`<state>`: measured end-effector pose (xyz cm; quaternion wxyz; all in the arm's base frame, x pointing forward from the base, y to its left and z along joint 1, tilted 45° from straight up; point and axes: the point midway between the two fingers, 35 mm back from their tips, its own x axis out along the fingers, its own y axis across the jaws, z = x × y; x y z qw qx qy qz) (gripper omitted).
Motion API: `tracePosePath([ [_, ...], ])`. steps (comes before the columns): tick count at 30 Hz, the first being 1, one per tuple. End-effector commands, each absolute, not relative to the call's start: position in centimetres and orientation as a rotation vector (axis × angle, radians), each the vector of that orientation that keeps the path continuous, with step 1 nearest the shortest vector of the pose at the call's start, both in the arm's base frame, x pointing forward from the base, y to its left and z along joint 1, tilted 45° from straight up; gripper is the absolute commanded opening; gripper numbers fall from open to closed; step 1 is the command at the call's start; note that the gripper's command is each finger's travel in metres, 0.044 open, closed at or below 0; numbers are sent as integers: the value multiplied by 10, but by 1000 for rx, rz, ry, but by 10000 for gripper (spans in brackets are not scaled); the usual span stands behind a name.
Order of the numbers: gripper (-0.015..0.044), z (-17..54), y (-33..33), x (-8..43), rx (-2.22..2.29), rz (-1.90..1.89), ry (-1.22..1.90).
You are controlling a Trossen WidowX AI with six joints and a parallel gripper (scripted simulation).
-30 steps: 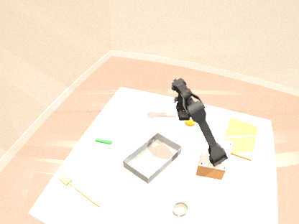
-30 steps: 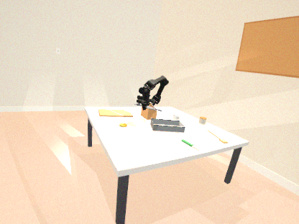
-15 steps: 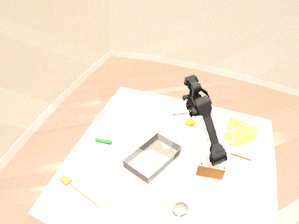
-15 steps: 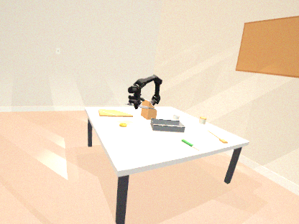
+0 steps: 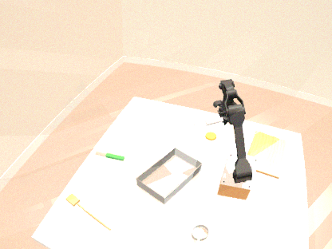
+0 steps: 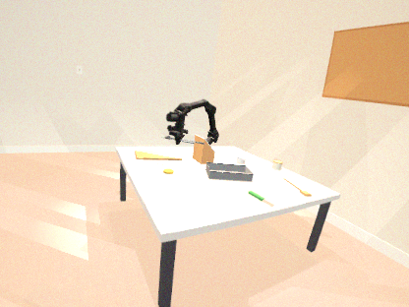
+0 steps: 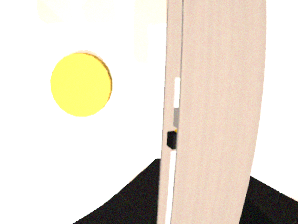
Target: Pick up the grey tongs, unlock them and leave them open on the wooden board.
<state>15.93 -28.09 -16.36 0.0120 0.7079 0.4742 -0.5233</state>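
Note:
My gripper is shut on the grey tongs and holds them in the air above the back part of the table. The tongs lie roughly level in the exterior view. In the wrist view their two arms run close together, with a narrow gap and a small black piece between them. The fingertips are hidden there. The wooden board lies flat on the table, to the gripper's right in the top view. The roasting tin stands mid-table with nothing across it.
A wooden block stands below the arm, beside the board. A yellow disc lies near the gripper. A green-handled tool and a wooden spatula lie to the left of the tin in the top view.

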Motion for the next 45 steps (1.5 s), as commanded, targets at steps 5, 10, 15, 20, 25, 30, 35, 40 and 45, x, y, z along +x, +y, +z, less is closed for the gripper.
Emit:
tracePosePath([
  [5, -150, -171, -306, 111, 2130, -1524, 1506],
  [10, -150, -176, -317, 75, 2083, -1454, 1533],
  [15, -150, -180, -325, 39, 2037, -1383, 1562],
  [20, -150, -184, -329, 2, 1991, -1308, 1594],
  [25, -150, -188, -329, -34, 1956, -1236, 1623],
  [30, -150, -192, -325, -72, 1913, -1155, 1657],
  [35, -150, -195, -318, -109, 1875, -1072, 1690],
  [40, -150, -197, -308, -142, 1843, -991, 1717],
  [45, -150, -199, -300, -164, 1821, -933, 1737],
])
